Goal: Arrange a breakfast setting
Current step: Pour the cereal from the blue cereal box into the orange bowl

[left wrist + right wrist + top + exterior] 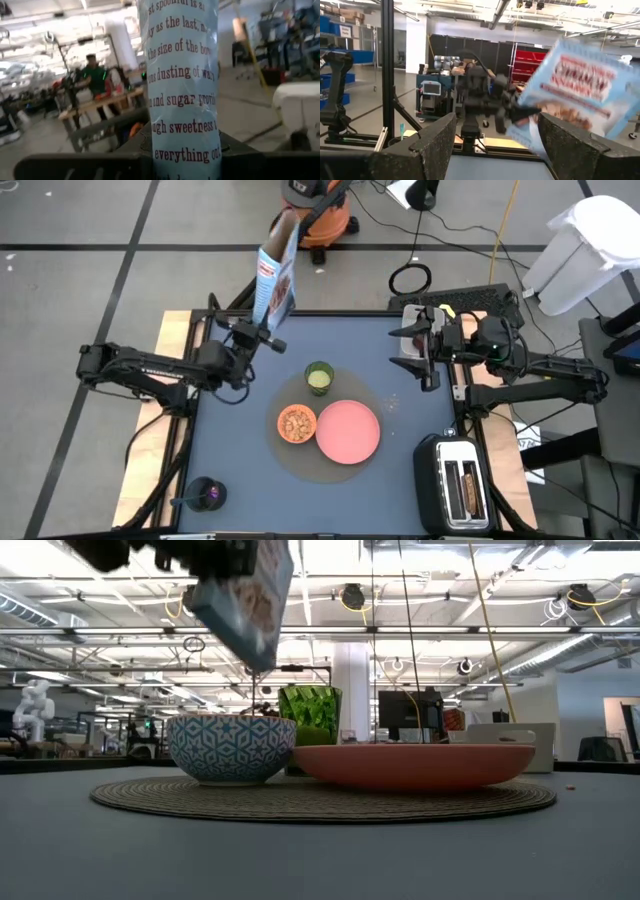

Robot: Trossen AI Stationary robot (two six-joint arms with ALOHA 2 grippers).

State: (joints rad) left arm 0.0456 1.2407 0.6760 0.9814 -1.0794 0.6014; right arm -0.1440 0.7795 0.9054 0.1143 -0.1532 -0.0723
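My left gripper (pixel 258 335) is shut on the blue cereal bag (pixel 275 275), held high over the table's far left part; the bag also shows in the low view (pixel 245 595) and the right wrist view (pixel 580 90). The blue-patterned bowl (pixel 296 423) holds cereal and rests beside the pink plate (pixel 348 430) on a round woven mat (pixel 390 405). The green cup (pixel 319 377) stands at the mat's far edge. My right gripper (pixel 497 145) is open and empty at the table's far right (pixel 425 345). The toast (pixel 462 488) stands in the toaster. The spoon (pixel 190 500) sticks out of a dark cup. My left gripper pinches the cereal bag between its two fingers near the bag's lower end (pixel 182 160), on its two broad faces. The fingers come about level from the table's left. The bag stands up above the fingers, tilted, lifted clear of the table.
A black toaster (pixel 458 485) stands at the near right corner. A dark cup (pixel 207 494) stands at the near left. A grey tray with something dark red (pixel 408 340) lies under my right gripper. Bare blue table lies left of the mat and along the near edge.
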